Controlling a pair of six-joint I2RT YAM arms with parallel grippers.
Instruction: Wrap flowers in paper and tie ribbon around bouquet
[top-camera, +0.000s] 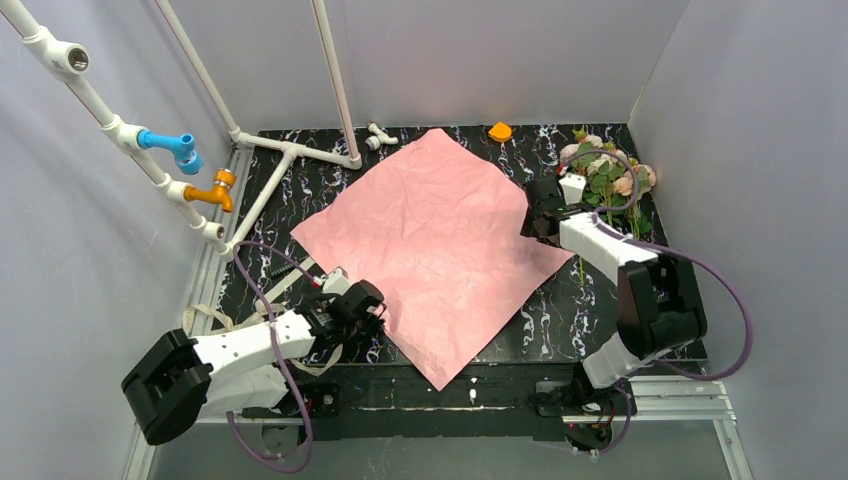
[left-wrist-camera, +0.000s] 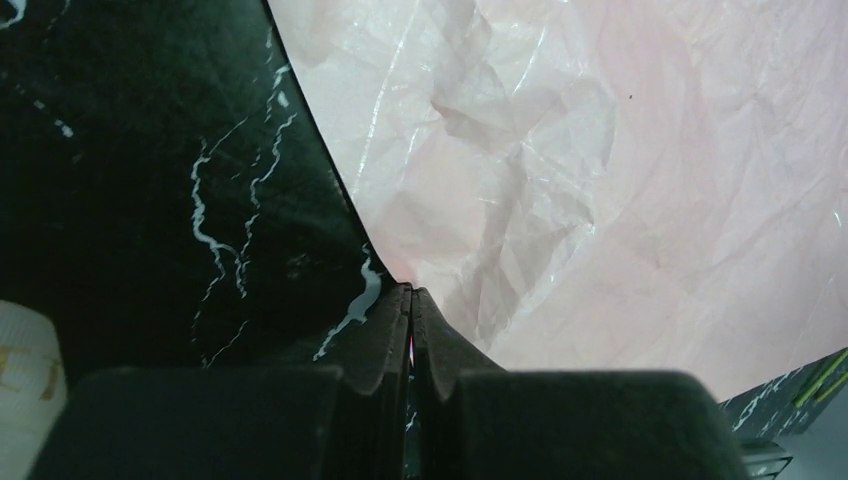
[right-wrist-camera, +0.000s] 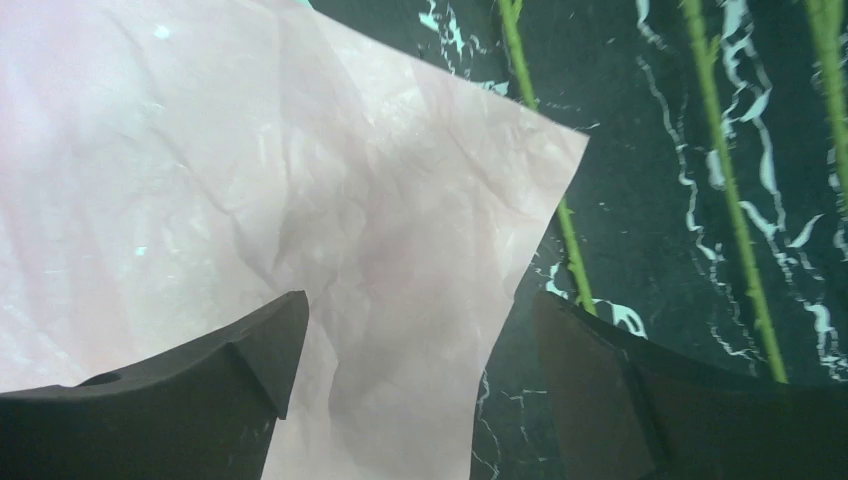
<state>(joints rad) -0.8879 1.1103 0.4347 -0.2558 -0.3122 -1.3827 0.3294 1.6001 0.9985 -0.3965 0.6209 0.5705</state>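
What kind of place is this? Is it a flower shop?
Probably a robot practice booth, not a shop. Plain grey walls box in a black marbled table. Robot arms are bolted at its near edge. White pipes with bright taps stand left of the pink paper and roses.

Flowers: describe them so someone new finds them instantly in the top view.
On the black marbled table, look to the far right corner, beyond the right edge of the big pink paper. The flowers lie there: the only thing with pale pink and cream blooms, round green leaves and thin green stems.
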